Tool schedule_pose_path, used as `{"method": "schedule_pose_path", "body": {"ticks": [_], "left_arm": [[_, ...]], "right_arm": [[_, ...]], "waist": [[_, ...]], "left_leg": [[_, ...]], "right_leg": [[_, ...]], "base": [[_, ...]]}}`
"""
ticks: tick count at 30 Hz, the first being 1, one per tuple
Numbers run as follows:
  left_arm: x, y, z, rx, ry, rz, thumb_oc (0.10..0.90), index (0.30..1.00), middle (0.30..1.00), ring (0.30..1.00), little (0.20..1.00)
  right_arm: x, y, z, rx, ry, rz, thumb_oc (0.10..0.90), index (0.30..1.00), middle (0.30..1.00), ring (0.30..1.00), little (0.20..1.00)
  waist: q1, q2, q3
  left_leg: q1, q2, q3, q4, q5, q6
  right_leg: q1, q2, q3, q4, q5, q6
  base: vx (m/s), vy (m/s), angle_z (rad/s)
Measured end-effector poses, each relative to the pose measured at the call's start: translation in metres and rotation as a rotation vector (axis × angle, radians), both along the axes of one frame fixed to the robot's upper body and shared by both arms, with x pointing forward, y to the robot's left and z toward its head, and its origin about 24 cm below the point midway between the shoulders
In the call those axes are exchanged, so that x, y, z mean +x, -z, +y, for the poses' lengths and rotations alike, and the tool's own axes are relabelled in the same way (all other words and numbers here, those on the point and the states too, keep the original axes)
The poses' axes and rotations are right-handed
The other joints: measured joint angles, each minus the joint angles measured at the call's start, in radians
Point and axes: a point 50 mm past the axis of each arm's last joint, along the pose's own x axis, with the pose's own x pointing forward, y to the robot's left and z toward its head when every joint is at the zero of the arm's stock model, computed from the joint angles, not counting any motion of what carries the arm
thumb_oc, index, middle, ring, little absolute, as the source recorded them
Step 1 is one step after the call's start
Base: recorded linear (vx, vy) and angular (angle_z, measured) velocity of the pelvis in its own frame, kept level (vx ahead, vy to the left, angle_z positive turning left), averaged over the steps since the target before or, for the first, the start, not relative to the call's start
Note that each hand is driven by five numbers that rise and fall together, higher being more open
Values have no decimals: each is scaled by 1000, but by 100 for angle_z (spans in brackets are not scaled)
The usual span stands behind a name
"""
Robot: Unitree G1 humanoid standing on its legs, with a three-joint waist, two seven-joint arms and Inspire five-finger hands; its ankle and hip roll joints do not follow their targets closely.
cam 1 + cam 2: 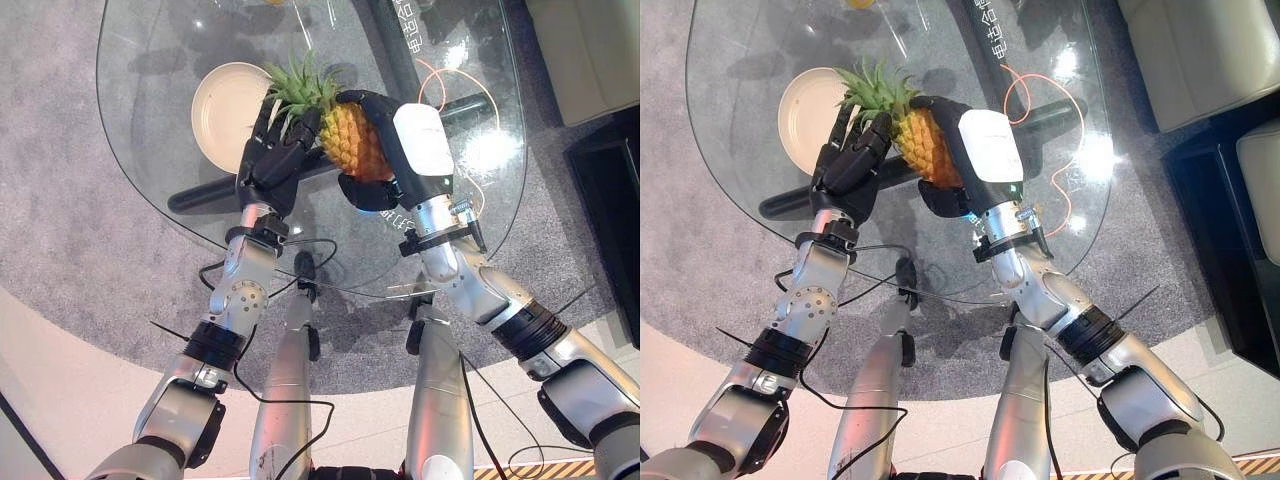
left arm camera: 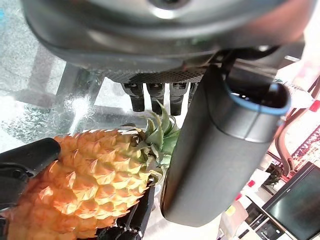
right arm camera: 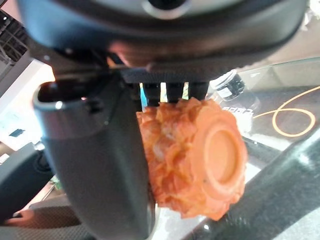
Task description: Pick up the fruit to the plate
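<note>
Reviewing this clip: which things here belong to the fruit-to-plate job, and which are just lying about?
Part of the job:
pineapple, held over the glass table
cream plate, nothing on it
right hand, curled round the pineapple's body
left hand, at the leafy crown

Just lying about:
orange cable looped beyond the right hand

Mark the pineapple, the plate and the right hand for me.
pineapple (image 1: 352, 140), left eye view, on the orange body.
plate (image 1: 218, 110), left eye view, on the bare cream centre.
right hand (image 1: 400, 150), left eye view, on the dark back of the hand beside its white cover.
</note>
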Motion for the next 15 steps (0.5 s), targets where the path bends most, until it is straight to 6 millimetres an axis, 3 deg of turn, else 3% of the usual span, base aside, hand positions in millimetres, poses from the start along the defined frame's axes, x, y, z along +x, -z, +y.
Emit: {"method": "schedule_pose_path", "body": {"ticks": [15], "left_arm": [[-4, -1, -2, -121, 12, -10, 800, 900, 900, 900, 900]], "right_arm": [[-7, -6, 12, -28, -72, 22, 100, 300, 300, 300, 200]], "waist": [[10, 0, 0]], "left_leg": [[3, 0, -1, 1, 2, 1]], "right_leg": [[1, -1, 0, 5, 0, 0]], "base": [[0, 0, 0]]}}
